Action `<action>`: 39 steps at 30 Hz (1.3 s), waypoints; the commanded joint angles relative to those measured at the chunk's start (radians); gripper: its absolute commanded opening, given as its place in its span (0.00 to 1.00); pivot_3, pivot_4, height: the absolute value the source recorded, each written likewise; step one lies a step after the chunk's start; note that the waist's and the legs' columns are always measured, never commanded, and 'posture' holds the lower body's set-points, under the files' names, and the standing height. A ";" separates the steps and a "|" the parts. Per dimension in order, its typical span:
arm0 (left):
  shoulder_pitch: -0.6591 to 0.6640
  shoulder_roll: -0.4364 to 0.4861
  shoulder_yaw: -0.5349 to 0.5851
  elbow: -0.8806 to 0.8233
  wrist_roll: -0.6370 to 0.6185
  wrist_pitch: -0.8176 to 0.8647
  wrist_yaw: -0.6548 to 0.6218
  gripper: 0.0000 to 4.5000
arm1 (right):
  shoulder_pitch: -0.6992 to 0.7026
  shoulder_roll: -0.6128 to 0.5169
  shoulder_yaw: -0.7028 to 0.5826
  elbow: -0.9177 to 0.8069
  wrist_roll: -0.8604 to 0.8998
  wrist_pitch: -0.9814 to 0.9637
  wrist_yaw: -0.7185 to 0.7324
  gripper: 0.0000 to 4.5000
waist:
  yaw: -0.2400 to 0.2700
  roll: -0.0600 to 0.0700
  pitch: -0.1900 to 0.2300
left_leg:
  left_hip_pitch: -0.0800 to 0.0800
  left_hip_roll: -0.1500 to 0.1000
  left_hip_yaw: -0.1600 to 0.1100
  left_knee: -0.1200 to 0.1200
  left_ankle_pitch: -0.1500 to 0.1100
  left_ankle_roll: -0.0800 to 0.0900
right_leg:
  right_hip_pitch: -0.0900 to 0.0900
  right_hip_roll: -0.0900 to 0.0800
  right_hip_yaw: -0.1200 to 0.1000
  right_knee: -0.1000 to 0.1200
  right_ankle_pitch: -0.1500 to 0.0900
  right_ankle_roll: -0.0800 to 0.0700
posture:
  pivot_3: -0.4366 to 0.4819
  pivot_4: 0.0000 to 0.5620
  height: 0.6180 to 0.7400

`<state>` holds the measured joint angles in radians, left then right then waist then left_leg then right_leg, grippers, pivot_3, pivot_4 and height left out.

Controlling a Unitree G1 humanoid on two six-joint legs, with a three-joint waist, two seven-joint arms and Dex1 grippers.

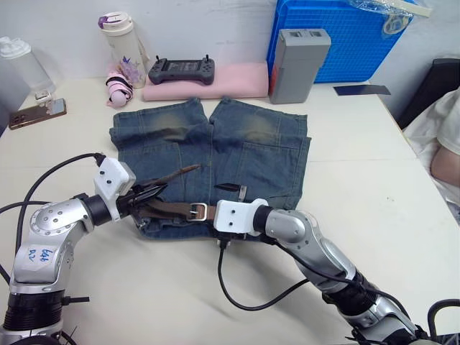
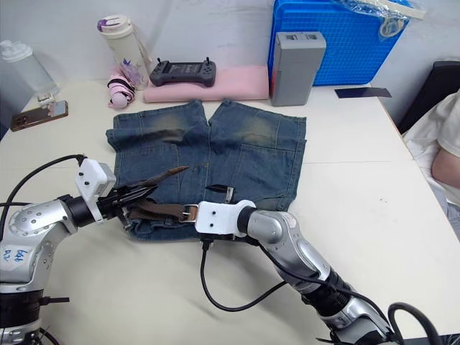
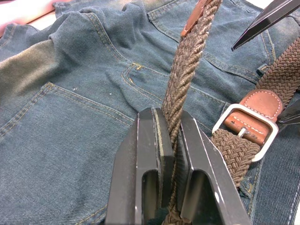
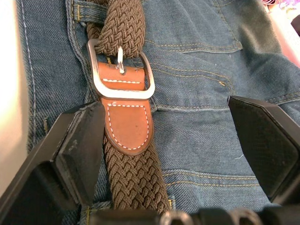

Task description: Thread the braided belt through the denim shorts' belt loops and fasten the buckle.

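Left gripper [image 3: 168, 154] pinches the braided belt [image 3: 187, 70]; right gripper [image 4: 164, 140], jaws wide, straddles the buckle [image 4: 121, 70], whose prong shows in its wrist view.

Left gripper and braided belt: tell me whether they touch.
Touching. The left wrist view shows the left gripper with both fingers clamped against the braided belt, no gap.

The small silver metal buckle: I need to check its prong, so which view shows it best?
The right wrist view: the small silver metal buckle lies close, prong against the dark-brown braided belt. The left wrist view shows it angled; the eye views show it tiny.
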<state>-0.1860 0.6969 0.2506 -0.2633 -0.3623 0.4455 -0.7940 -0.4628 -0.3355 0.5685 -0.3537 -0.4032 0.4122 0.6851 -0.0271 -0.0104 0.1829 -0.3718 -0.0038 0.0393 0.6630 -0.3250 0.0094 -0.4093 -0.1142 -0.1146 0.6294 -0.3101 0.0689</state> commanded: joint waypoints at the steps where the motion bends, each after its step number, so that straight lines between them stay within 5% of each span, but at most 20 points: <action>1: -0.017 0.012 0.011 -0.016 -0.017 -0.002 0.006 0.00 | 0.007 0.007 0.017 -0.011 -0.026 -0.007 -0.008 0.99 | 0.000 0.000 0.000 | 0.000 0.000 0.000 0.000 0.000 0.000 | 0.000 0.000 0.000 0.000 0.000 0.000 | 0.48 0.27 0.77; 10: -0.046 0.019 -0.011 0.014 -0.011 -0.010 -0.002 0.00 | 0.010 -0.037 -0.020 -0.093 0.048 0.016 0.092 0.99 | 0.001 0.000 0.000 | 0.000 0.000 0.000 0.001 0.000 0.000 | 0.000 0.000 0.000 0.000 0.000 0.000 | 0.48 0.27 0.77; 24: -0.053 0.033 0.000 0.014 -0.018 0.004 0.001 0.00 | 0.001 0.021 0.036 0.012 -0.087 0.004 -0.026 0.99 | 0.001 0.000 0.000 | 0.000 0.000 0.000 0.002 0.000 0.000 | 0.000 0.000 0.000 0.005 0.000 0.000 | 0.48 0.27 0.77; 27: -0.050 0.033 -0.006 0.015 -0.011 0.001 0.002 0.00 | 0.001 0.029 0.033 0.019 -0.101 0.009 -0.038 0.81 | 0.001 0.000 0.000 | 0.000 0.000 0.000 0.003 0.000 0.000 | 0.000 0.000 0.000 0.006 0.000 0.000 | 0.48 0.27 0.77; 35: -0.031 0.064 -0.068 0.056 0.077 -0.086 -0.023 0.00 | -0.001 0.048 0.029 0.026 -0.129 0.034 -0.053 0.02 | 0.001 0.000 0.000 | 0.000 0.000 0.000 0.003 0.000 0.000 | 0.000 0.000 0.001 0.007 0.000 0.000 | 0.48 0.27 0.77; 39: -0.030 0.099 -0.121 0.091 0.151 -0.154 -0.039 0.00 | -0.013 0.049 0.026 0.026 -0.166 0.002 -0.093 0.02 | 0.001 0.000 0.000 | 0.000 0.000 0.000 0.004 0.000 0.000 | 0.000 0.000 0.001 0.007 0.000 0.000 | 0.48 0.27 0.77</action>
<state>-0.2206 0.7700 0.1404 -0.1729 -0.2469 0.3388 -0.8206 -0.4544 -0.2922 0.6154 -0.3084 -0.5369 0.4343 0.6273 -0.0264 -0.0108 0.1828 -0.3718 -0.0040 0.0395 0.6667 -0.3247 0.0097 -0.4094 -0.1141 -0.1140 0.6364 -0.3101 0.0688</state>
